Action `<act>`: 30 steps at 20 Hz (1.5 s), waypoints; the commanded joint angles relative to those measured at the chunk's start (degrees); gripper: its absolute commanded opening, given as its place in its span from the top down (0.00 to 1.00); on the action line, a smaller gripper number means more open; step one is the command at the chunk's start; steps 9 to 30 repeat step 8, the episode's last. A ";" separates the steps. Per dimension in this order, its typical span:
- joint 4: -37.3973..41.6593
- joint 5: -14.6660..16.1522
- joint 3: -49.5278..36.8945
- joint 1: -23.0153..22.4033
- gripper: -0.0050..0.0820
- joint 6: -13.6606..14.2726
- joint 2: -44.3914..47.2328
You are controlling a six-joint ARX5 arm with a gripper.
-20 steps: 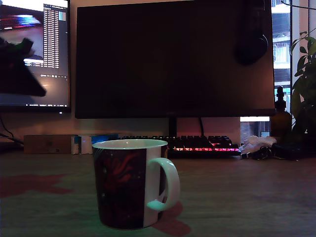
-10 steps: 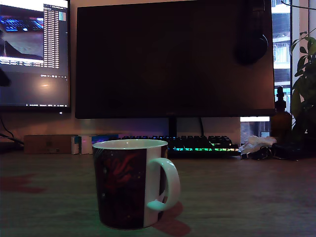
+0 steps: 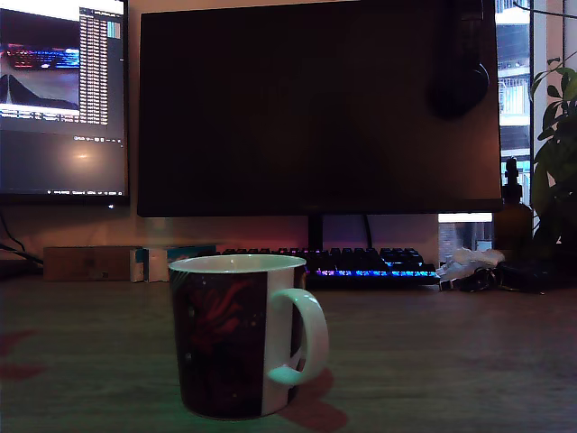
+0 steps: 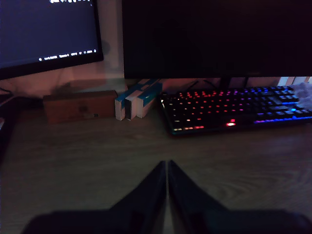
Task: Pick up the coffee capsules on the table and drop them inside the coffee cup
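The room is dim. The biggest thing is a big dark monitor that is switched off, at the back of the bench. Black headphones hang on its top corner at the exterior view's right. A second monitor at the exterior view's left is on and shows lines of text.

Under the dark monitor lies a keyboard with keys that glow red and blue. Beside it are a brown wooden box and some small white and blue boxes. A leafy plant and a brown bottle stand at the exterior view's right.

The coffee cup stands upright on the bench, close to the exterior camera, its white handle toward the exterior view's right. I cannot see inside it.

The gripper shows only in the wrist view. Its two dark fingers are pressed together with nothing between them, above bare bench.

No coffee capsule can be seen.
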 commanded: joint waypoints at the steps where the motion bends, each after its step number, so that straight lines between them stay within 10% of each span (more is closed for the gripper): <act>1: -1.05 -1.44 -0.83 0.04 0.97 -0.57 -4.35; 30: -1.57 -3.74 -0.83 0.04 0.97 -1.40 -12.52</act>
